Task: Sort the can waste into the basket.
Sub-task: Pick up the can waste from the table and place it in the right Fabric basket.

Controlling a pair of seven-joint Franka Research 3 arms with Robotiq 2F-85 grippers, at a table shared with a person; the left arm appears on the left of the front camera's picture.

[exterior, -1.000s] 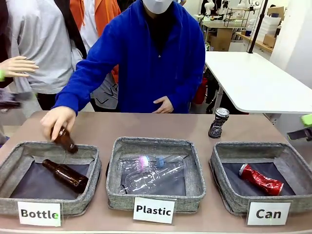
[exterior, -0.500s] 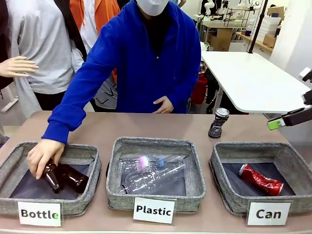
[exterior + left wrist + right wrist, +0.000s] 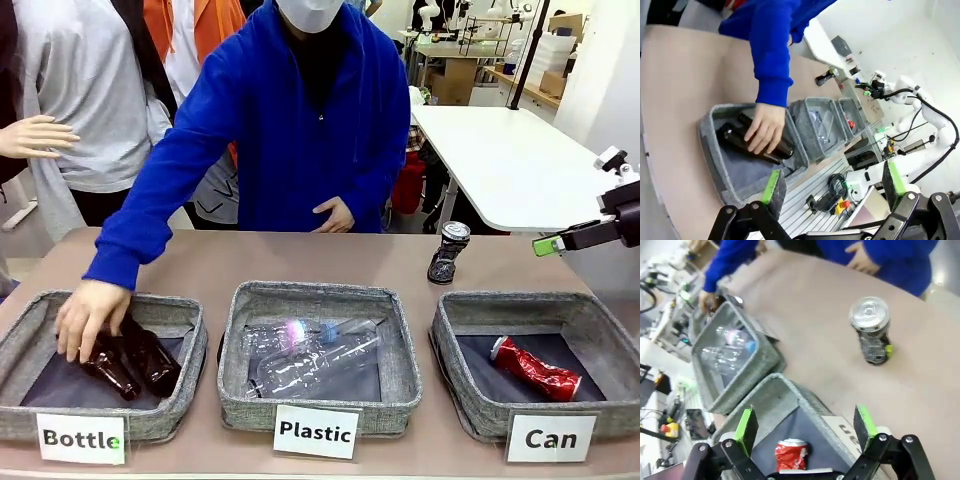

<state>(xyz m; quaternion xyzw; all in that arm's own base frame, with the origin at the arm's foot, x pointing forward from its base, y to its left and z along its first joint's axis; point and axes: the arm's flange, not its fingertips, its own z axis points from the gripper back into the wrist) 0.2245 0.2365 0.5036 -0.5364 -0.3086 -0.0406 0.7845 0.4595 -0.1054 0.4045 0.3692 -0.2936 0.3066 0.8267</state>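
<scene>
Right gripper (image 3: 548, 244) edged inward at the far right, jaws wide open, empty, touching nothing. Left gripper (image 3: 832, 182): jaws wide open, empty. Red can (image 3: 535, 368) lay in the Can basket (image 3: 520, 300); dark can (image 3: 448, 252) stood on the surface (image 3: 330, 262) just behind it.

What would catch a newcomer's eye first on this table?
A person's hand in a blue sleeve rests on brown bottles in the Bottle basket, at left. A crushed red can lies in the Can basket at right; a dark can stands upright on the table behind it, with the right gripper open, higher to its right.
</scene>
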